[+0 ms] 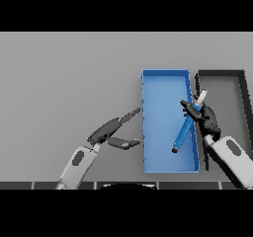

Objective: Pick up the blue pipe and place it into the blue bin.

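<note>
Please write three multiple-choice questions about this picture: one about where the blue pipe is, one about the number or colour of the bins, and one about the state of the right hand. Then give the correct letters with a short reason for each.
1. Where is the blue pipe?
A. Over the blue bin, in the right hand
B. On the table beside the left hand
C. Inside the dark bin

2. How many bins are on the table?
A. One
B. Two
C. Three

3. What is the right hand doing?
A. Lying flat, holding nothing
B. Gripping the pipe
C. Pushing the dark bin

Answers:
1 A, the pipe slants across the blue bin from the hand.
2 B, a blue bin and a dark bin stand side by side.
3 B, its fingers curl round the pipe's upper part.
</note>
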